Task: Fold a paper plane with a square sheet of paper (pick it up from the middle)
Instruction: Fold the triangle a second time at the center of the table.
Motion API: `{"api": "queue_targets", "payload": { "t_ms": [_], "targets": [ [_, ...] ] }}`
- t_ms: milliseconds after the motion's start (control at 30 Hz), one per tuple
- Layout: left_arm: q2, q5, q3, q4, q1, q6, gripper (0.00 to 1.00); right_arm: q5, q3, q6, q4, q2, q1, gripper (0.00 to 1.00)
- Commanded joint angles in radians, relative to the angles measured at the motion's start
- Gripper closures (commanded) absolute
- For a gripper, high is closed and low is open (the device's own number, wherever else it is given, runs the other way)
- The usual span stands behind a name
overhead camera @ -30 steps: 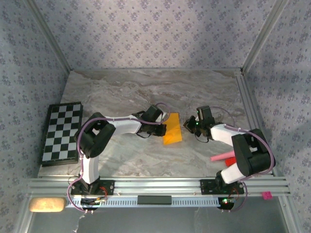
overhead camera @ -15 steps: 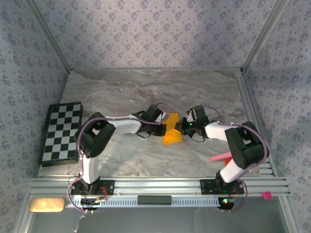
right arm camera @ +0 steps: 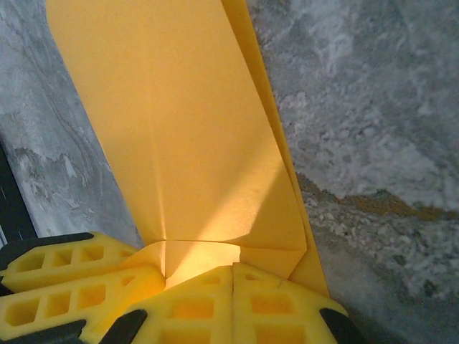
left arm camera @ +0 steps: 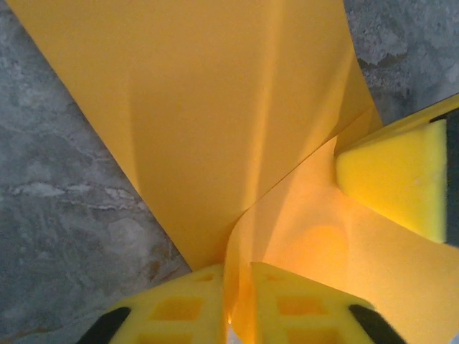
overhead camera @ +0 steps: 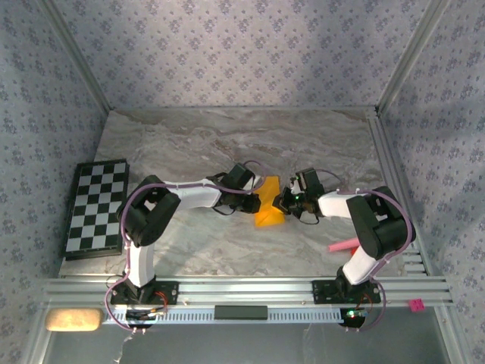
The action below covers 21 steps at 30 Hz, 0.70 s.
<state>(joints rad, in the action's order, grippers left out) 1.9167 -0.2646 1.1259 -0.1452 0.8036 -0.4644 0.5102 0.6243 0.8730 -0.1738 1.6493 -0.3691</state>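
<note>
The orange-yellow sheet of paper (overhead camera: 267,213) lies partly folded on the marble table between my two grippers. In the left wrist view the paper (left arm camera: 215,107) rises in a flap that stands in the narrow gap of my left gripper (left arm camera: 237,271), whose jaws are slightly parted around it. My left gripper (overhead camera: 255,200) is at the paper's left edge. My right gripper (overhead camera: 283,203) is at its right edge, shut, with its tips (right arm camera: 233,271) against a folded corner of the paper (right arm camera: 179,129). One right finger (left arm camera: 391,179) presses on the sheet.
A black-and-white chequered board (overhead camera: 97,205) lies at the table's left. A pink stick (overhead camera: 342,245) rests near the right arm's base. An aluminium rail (overhead camera: 390,174) runs along the right edge, and patterned walls close in the sides and back.
My right gripper has moved left onto the paper's right edge. The left jaws have parted slightly. The paper looks about as long as a second ago.
</note>
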Motion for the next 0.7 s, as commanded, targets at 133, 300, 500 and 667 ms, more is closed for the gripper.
{"api": "queue_targets", "payload": {
  "t_ms": [133,300,500,667],
  "targets": [
    [-0.081,0.1,0.072,-0.202,-0.012,-0.071,0.56,-0.081,-0.054,-0.021,0.08,0.022,0.009,0.96],
    [-0.168,0.058,0.038,-0.181,-0.01,-0.145,0.61,-0.084,-0.054,-0.019,0.08,0.014,0.009,0.96],
    [-0.171,-0.141,0.036,-0.097,0.019,-0.199,0.87,-0.084,-0.051,-0.017,0.08,0.015,0.009,0.96],
    [-0.124,-0.176,0.059,-0.074,0.059,-0.212,0.88,-0.079,-0.05,-0.014,0.076,0.016,0.009,0.96]
  ]
}}
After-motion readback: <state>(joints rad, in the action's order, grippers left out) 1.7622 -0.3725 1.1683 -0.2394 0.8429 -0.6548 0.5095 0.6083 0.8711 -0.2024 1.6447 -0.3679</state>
